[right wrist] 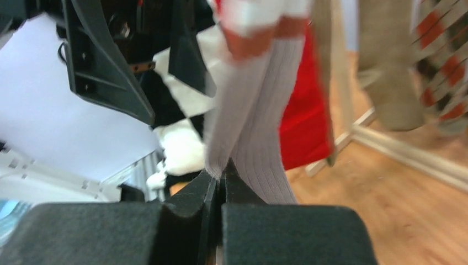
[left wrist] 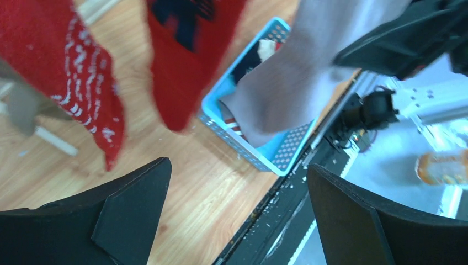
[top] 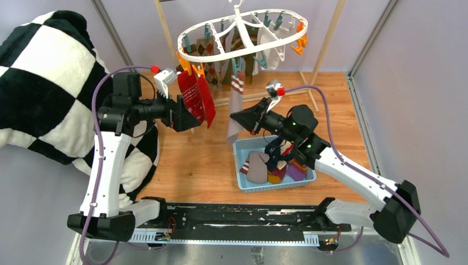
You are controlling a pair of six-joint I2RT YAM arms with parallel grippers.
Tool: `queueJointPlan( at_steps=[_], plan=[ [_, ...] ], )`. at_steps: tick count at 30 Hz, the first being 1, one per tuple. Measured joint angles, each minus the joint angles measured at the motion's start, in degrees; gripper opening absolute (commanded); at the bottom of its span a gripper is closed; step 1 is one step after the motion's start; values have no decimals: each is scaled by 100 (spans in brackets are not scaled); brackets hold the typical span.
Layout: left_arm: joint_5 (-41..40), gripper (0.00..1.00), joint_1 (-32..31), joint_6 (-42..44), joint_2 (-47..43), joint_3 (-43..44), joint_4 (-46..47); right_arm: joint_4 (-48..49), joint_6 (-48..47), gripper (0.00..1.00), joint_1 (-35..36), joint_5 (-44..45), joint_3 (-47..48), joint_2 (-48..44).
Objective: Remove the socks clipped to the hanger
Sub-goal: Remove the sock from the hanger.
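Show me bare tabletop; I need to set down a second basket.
Bare wood lies between the checked blanket and the blue basket, and in the far right corner beside the wall. Under the hanger it is crowded with hanging socks and the rack's legs.

blurred, cropped and covered parts

left wrist view: the red socks (left wrist: 83,83) and the grey sock (left wrist: 298,77) are smeared and cut by the top edge; the grey sock covers much of the blue basket (left wrist: 276,160); an orange object (left wrist: 441,168) at the right edge is too blurred to name. right wrist view: the grey sock's upper end leaves the frame, and the argyle socks (right wrist: 441,66) are soft and cropped. top view: the hook of the hanger (top: 240,27) is cut off.
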Motion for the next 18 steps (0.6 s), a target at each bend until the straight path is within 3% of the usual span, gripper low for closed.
queueJointPlan(
  at_steps=[7, 18],
  plan=[
    [345, 99, -579, 184, 103, -37, -7, 479, 841, 1, 0, -1226, 57, 693],
    [479, 99, -1086, 448, 466, -66, -7, 1856, 2142, 2, 4, -1864, 153, 1141]
  ],
)
